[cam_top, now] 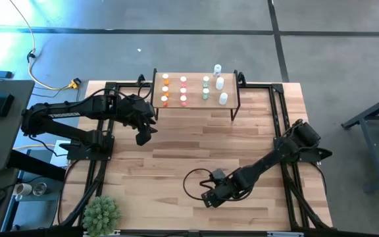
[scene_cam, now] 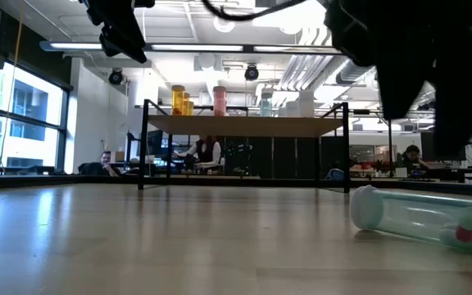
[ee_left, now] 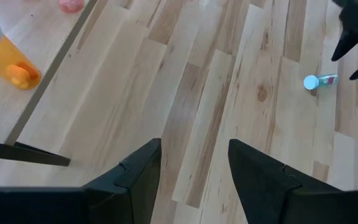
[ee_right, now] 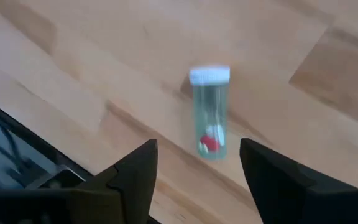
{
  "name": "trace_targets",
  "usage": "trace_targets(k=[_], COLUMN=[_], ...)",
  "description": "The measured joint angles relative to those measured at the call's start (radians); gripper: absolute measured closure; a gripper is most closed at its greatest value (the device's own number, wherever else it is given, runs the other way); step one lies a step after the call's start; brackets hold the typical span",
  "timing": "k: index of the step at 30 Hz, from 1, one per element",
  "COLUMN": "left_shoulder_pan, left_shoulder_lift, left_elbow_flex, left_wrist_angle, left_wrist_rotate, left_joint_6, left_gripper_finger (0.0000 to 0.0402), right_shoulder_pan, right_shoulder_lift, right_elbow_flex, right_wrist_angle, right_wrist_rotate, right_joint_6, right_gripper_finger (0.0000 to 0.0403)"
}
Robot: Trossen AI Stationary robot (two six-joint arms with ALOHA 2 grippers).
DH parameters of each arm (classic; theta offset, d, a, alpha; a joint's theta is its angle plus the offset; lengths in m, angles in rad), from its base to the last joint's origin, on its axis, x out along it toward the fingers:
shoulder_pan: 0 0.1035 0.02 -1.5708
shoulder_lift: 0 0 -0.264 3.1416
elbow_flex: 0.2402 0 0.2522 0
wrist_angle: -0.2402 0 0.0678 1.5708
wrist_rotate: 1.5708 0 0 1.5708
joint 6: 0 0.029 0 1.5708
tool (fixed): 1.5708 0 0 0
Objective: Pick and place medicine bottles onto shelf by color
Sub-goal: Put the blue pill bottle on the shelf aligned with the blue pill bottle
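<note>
A clear green medicine bottle (ee_right: 211, 112) with a white cap and a red pill inside lies on its side on the table, near the front right (scene_cam: 420, 220). My right gripper (ee_right: 197, 152) hovers open just above it, fingers pointing steeply down, touching nothing. The shelf (cam_top: 196, 99) stands at the far middle on thin black legs. Upright on it are columns of orange bottles (cam_top: 165, 90), pink bottles (cam_top: 183, 90), green bottles (cam_top: 206, 87) and white bottles (cam_top: 221, 84). My left gripper (ee_left: 194, 168) waits open in the air in front of the shelf's left end (cam_top: 143, 137), with nothing between its fingers.
A green plant (cam_top: 102, 212) sits at the near left corner. Black frame rails (cam_top: 281, 131) run along both table sides. A black cable loop (cam_top: 196, 181) lies beside my right arm. Bare wood stretches between the shelf and the lying bottle.
</note>
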Motion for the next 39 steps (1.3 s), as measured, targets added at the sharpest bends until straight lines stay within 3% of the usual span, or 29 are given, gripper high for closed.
trace_targets(k=[6,13,20,27,33,39], left_shoulder_pan=[0.0,0.0,0.0,0.012,0.052,0.103], left_shoulder_lift=[0.0,0.0,0.0,-0.003,-0.015,-0.017], left_elbow_flex=[0.0,0.0,0.0,0.009,0.086,0.166], left_wrist_angle=[0.0,0.0,-0.001,-0.012,-0.074,-0.094], left_wrist_rotate=[0.0,0.0,0.003,0.045,0.052,0.042], left_joint_6=[0.0,0.0,0.0,0.026,0.107,0.213], left_gripper_finger=[0.0225,0.0225,0.0225,0.0225,0.0225,0.0225], right_shoulder_pan=[0.0,-0.003,-0.027,-0.039,-0.039,-0.038], right_shoulder_lift=[0.062,0.114,0.144,0.146,0.146,0.131], right_elbow_flex=[0.0,0.0,0.003,0.002,0.001,-0.002], right_wrist_angle=[0.015,0.083,0.087,0.072,0.069,0.103], right_wrist_rotate=[-0.087,-0.092,-0.167,-0.183,-0.181,-0.137], right_joint_6=[-0.026,-0.025,-0.006,-0.017,-0.019,-0.051], right_gripper_finger=[0.0183,0.0183,0.0186,0.0258,0.0325,0.0332])
